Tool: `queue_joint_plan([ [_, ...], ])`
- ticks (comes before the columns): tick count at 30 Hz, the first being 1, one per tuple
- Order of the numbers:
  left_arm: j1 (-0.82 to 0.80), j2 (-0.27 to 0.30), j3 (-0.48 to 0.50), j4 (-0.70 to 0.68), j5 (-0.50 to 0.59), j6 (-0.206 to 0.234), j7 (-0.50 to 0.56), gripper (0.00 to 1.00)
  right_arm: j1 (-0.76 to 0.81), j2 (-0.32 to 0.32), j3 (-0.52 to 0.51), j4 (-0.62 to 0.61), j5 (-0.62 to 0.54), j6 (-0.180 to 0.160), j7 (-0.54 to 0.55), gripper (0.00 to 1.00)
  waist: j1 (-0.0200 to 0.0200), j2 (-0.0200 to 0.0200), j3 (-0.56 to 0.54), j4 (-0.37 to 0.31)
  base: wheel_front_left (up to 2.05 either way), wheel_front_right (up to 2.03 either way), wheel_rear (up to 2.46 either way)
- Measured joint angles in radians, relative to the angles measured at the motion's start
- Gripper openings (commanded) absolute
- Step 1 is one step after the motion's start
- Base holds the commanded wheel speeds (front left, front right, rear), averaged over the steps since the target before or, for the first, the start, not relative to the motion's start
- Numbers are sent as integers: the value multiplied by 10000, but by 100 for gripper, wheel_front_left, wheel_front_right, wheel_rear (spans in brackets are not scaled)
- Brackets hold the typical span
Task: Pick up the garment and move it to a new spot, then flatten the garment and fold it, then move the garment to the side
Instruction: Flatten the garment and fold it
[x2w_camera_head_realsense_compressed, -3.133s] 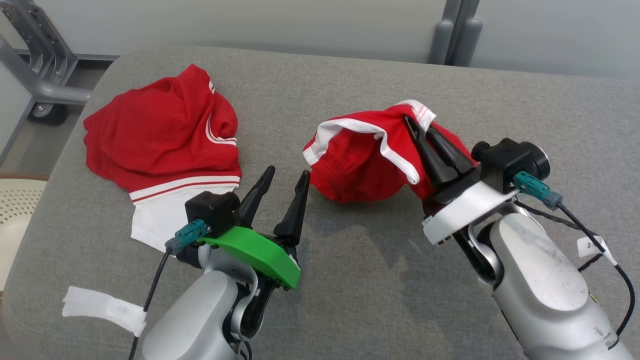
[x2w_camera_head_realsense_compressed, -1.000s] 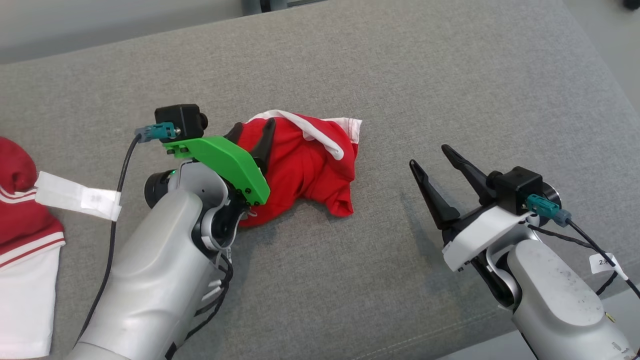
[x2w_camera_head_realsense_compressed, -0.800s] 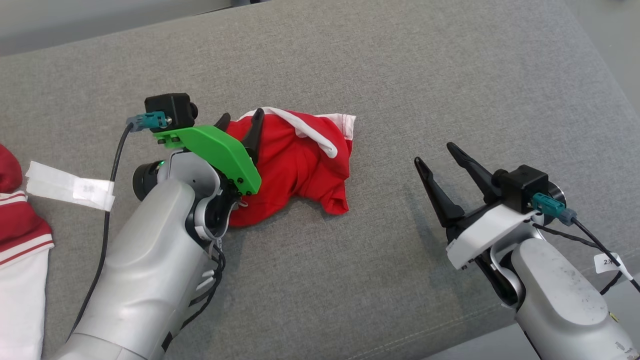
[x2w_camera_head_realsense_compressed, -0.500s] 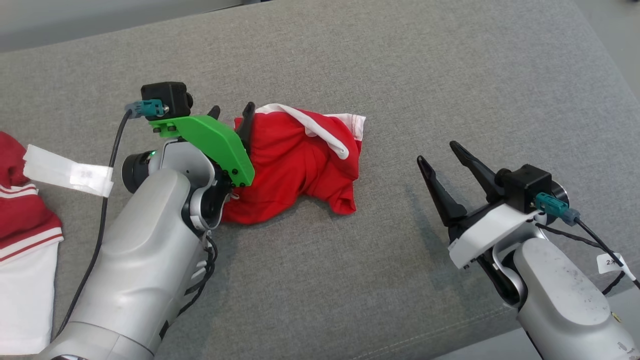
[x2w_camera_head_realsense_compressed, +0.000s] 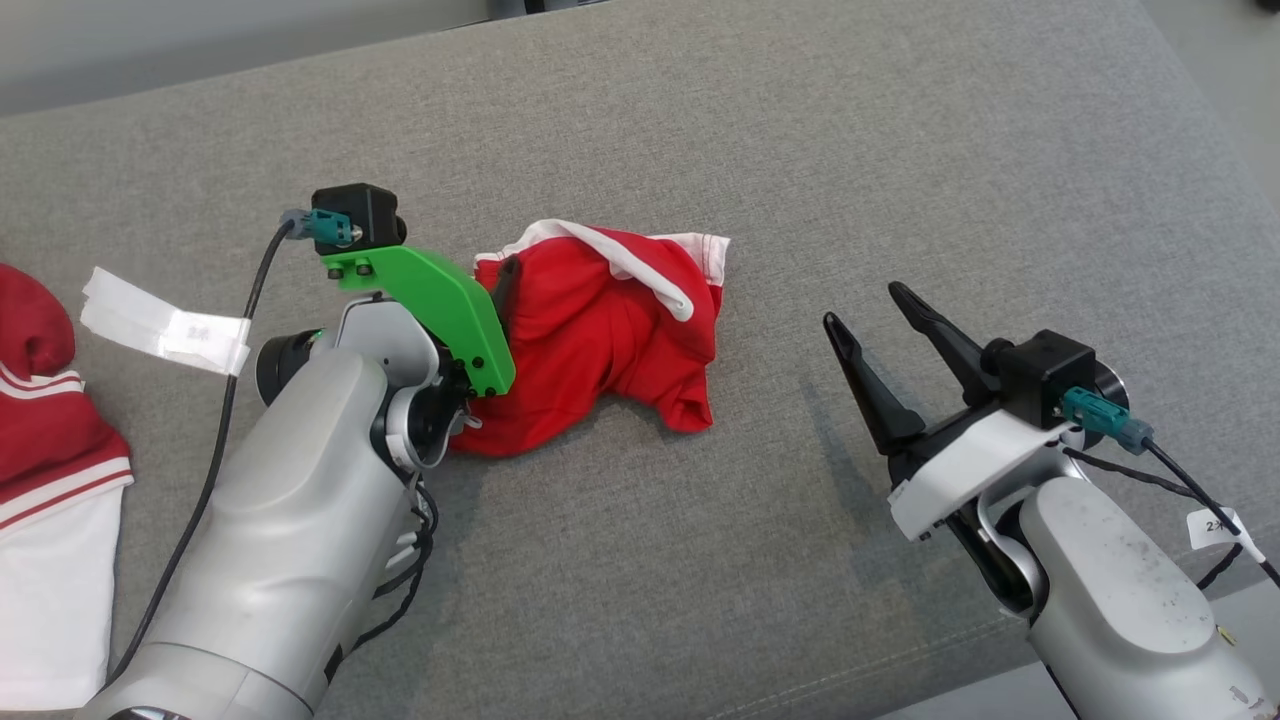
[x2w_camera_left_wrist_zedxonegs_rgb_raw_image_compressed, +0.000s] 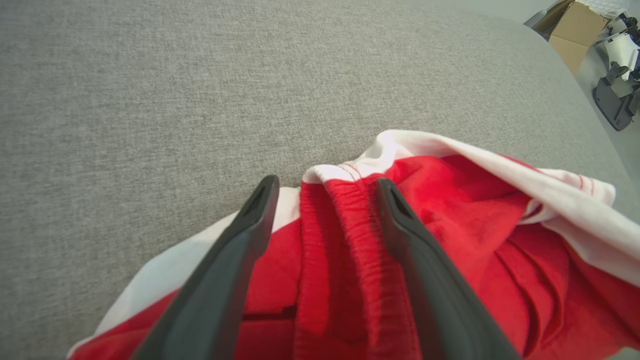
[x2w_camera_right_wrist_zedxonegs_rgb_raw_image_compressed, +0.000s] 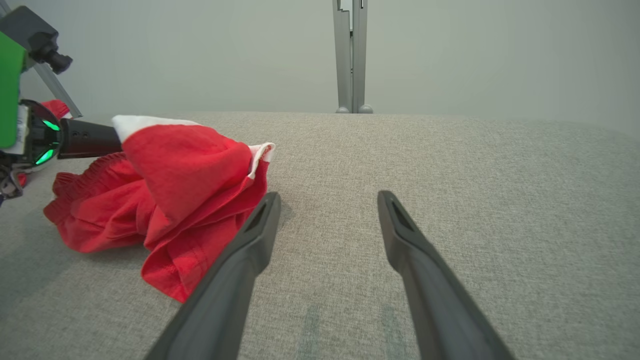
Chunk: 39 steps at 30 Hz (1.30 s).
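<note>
status: the garment (x2w_camera_head_realsense_compressed: 600, 340) lies in a crumpled heap near the middle of the pad (x2w_camera_head_realsense_compressed: 800, 150). it is neither flat nor folded. judged from this, the flatten step is at its start, and the fold and the move aside are left. whether this spot on the pad is already the new one cannot be told.

left gripper (x2w_camera_left_wrist_zedxonegs_rgb_raw_image_compressed: 326, 184): spread wide, grasping nothing. its fingers straddle the waistband (x2w_camera_left_wrist_zedxonegs_rgb_raw_image_compressed: 357, 225) at the end of the heap nearer the pad's left side. no pinch is made.

right gripper (x2w_camera_head_realsense_compressed: 862, 304): spread wide, empty, above bare pad towards its right side, apart from the heap.

materials: the garment is soft red knit with a white trim (x2w_camera_head_realsense_compressed: 620, 255). the waistband is gathered elastic, ribbed. its folds are deep and rounded. the pad is grey woven fabric, coarse and matt, with rounded edges. a second red-and-white garment (x2w_camera_head_realsense_compressed: 40, 420) lies at the pad's left edge.
</note>
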<state>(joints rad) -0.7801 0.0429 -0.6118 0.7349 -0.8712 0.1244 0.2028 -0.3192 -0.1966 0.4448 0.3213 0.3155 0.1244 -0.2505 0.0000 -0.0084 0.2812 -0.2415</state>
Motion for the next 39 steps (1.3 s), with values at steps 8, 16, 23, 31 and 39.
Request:
queue_joint_plan([
  [8,-54,-61,-228,-284,-418,0,430,100,71,-15,-63,-6,0,0,0,100,0,0,-95,-20,0,0,0],
  [16,-58,-111,77,-36,-899,2,617,58,148,48,339,-90,-6,0,0,100,0,0,-166,-76,0,0,0],
  [23,-58,-105,33,-146,-1248,4,600,0,130,121,568,-159,-27,2,0,100,0,0,-155,-373,0,0,0],
  [31,-590,-142,-48,-1781,-1687,-111,-1103,0,212,36,-318,-263,29,-15,-12,100,0,0,-136,-265,0,0,0],
  [39,-1456,-146,-372,-3994,-1620,-723,-3081,0,267,253,-326,-288,115,-15,-12,100,0,0,-393,152,0,0,0],
])
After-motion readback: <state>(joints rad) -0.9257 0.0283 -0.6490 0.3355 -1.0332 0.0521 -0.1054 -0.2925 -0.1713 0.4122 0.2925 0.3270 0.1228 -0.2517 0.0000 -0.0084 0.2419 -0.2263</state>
